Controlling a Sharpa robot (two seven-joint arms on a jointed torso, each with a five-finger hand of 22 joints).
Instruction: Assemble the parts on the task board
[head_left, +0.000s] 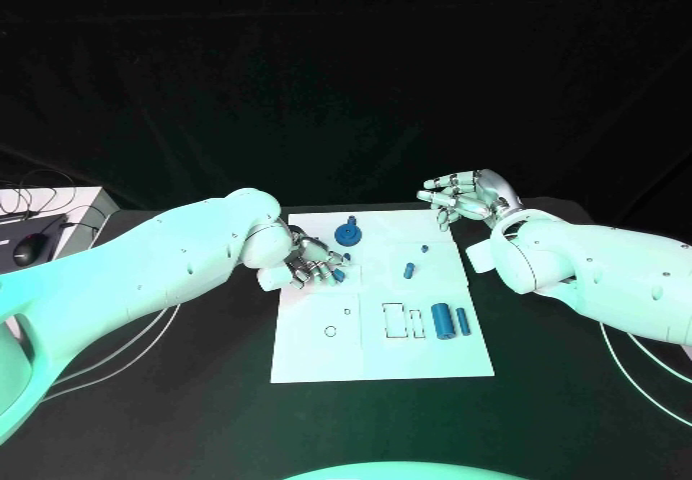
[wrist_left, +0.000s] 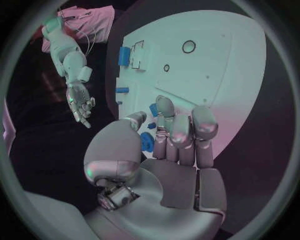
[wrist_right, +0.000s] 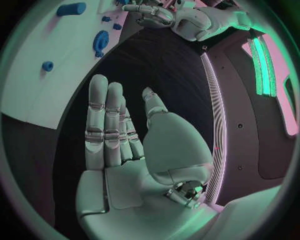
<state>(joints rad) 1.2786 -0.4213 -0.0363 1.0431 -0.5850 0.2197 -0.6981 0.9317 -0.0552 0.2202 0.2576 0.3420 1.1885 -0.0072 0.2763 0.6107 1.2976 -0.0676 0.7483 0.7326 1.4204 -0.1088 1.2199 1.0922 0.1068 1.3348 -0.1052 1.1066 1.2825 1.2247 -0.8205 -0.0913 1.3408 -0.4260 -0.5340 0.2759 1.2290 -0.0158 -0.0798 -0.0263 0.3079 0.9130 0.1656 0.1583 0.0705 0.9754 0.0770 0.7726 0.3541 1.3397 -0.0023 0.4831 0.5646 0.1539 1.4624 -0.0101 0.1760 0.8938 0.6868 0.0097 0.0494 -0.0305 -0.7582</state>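
Two hands: both are showing over the black table (head_left: 202, 400), one at each side of the task board (head_left: 382, 355).
Left hand (head_left: 306, 262): it is hovering over the board's left edge, fingers (wrist_left: 181, 132) curled down toward a small blue part (head_left: 335, 272); whether they are actually pinching it I cannot tell.
Right hand (head_left: 464, 200): it is hanging just off the board's far right corner, fingers (wrist_right: 105, 125) straight and apart, holding nothing.
Task board: it is lying flat in the middle of the table, between the two arms.
Round blue part (head_left: 349, 234): it is sitting on the board's far half, just beyond the left hand.
Small blue pieces (head_left: 411, 268): they are lying near the board's middle, apart from both hands.
Two blue cylinders (head_left: 451, 321): they are lying side by side on the board's right half, beside drawn outlines.
Grey box (head_left: 43, 232): it is standing at the table's far left with cables.
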